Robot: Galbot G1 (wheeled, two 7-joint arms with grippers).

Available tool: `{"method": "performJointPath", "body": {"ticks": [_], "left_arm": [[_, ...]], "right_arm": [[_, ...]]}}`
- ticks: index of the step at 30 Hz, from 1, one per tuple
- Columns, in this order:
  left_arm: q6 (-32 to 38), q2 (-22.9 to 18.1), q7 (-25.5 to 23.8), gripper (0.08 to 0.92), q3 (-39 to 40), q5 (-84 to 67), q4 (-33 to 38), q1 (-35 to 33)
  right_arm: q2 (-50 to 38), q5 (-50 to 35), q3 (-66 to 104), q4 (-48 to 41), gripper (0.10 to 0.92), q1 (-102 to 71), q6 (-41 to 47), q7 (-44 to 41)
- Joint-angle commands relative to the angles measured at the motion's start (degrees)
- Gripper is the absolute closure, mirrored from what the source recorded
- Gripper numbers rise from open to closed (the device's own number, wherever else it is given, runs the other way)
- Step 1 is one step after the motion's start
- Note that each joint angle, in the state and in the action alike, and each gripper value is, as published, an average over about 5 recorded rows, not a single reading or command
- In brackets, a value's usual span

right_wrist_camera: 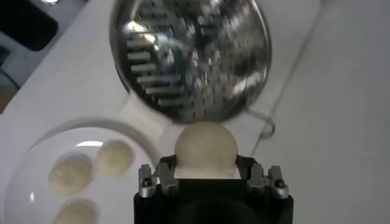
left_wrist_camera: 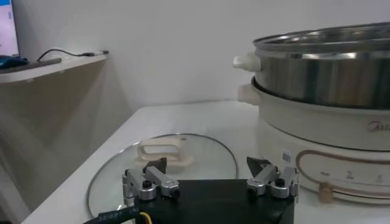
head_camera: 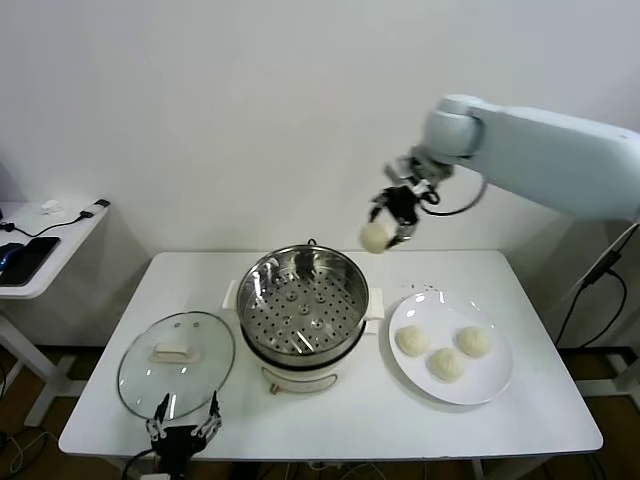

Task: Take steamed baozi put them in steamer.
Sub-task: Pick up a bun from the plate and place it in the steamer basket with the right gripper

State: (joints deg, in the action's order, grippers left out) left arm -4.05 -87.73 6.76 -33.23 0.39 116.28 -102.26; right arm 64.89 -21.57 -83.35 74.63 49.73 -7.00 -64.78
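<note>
One steamed baozi point(head_camera: 376, 236) is off the bench, pinched between the fingers of the right tool point(head_camera: 391, 222), which hangs in the air above and just past the far right rim of the steamer point(head_camera: 305, 300). In the right wrist view the bun point(right_wrist_camera: 205, 146) sits snug between the two pads, with the steamer's perforated tray point(right_wrist_camera: 190, 56) lying directly ahead of it and lower down. So the relation that matters is simple: the open pot lies toward the robot's left and below the held bun, and a short carry over the rim followed by a descent would probably bring it over the tray. The bun is round, so no axis needs aligning. Three more buns point(head_camera: 444, 350) wait on the white plate point(head_camera: 494, 383) just to the right of the steamer, nearer the right arm. The glass lid point(head_camera: 176, 360) lies flat on the bench point(head_camera: 540, 420) to the steamer's left, and the left tool point(head_camera: 184, 427) rests low at the lid's near edge, fingers spread and holding nothing.
</note>
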Motion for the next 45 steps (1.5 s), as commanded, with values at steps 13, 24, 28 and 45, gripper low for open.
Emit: {"method": "performJointPath", "body": {"ticks": [13,24,28,45], "left_arm": [[0.5,0.9,0.4,0.177,-0.4,-0.3,-0.9,0.1],[1.1,0.9,0.8,0.177,-0.4,-0.3,-1.6,0.3],[1.2,0.8,1.1,0.177,-0.4,-0.3,-1.6,0.4],[1.3,0.7,1.3,0.177,-0.2,0.1,-1.1,0.0]], "right_arm": [[18.9,34.4,9.8,-26.7,0.368,-22.3,-33.6,5.2],[22.4,35.1,12.1,-35.7,0.368,-26.4,-35.5,5.3],[23.1,36.2,13.4,-37.9,0.364,-27.1,-35.7,6.8],[15.9,14.8,6.2,-26.8,0.203,-13.6,-36.2,2.6]]}}
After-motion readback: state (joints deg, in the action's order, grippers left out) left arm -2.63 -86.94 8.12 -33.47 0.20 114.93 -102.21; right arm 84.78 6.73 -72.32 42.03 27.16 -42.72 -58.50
